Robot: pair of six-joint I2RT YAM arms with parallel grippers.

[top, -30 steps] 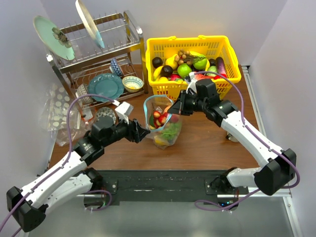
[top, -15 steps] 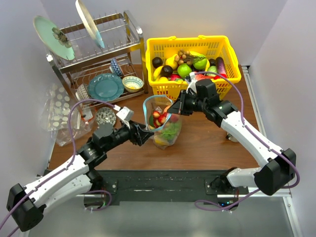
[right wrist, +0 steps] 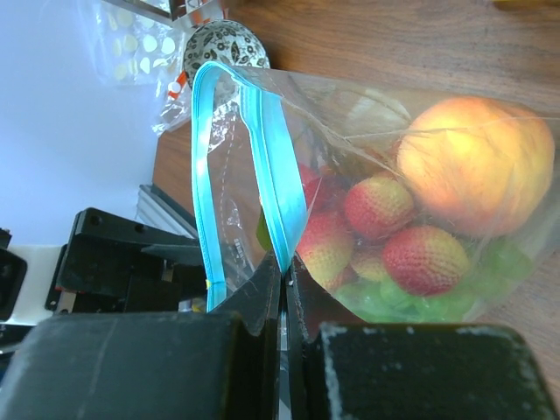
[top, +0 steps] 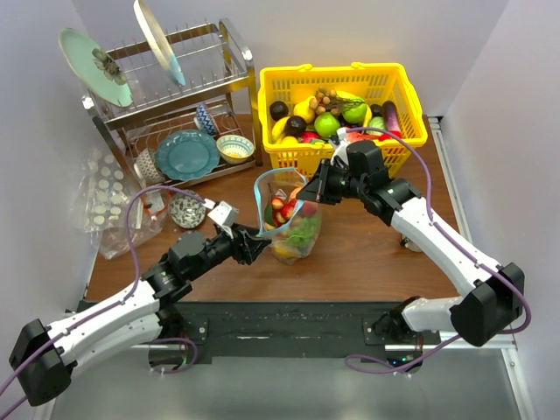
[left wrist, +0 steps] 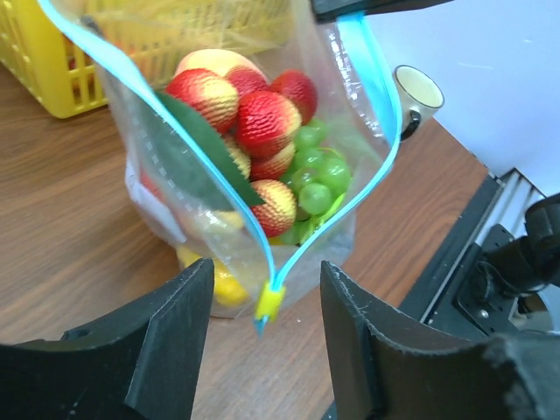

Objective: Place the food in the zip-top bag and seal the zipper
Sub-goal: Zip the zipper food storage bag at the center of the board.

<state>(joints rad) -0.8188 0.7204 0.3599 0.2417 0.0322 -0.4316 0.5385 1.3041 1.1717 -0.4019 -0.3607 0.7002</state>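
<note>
**Inspector:** Wooden table (top: 367, 254), white walls round it. State of the ends?

**Assistant:** Left gripper (left wrist: 262, 284), lower centre of its wrist view, stands part open and holds nothing. Its jaws straddle the yellow slider (left wrist: 269, 300) at the near corner of the zipper (left wrist: 372, 79) without touching it. Right gripper (right wrist: 284, 271) is pinched tight on the strip at the far end, holding the mouth up.

**Inspector:** Advice for sealing?

**Assistant:** In my judgement: close squarely on the slider, keep the right-hand end taut, then draw straight along the strip. The mouth gapes wide, so a skewed pull may jam.

**Inspector:** Containers?

**Assistant:** Zip-top bag (left wrist: 149, 206) stands at table centre. It is packed with food (left wrist: 262, 122): red pieces, green grapes (left wrist: 315, 175), a peach (right wrist: 472, 166). Yellow basket (top: 271, 157), upper centre overhead, holds more fruit.
</note>
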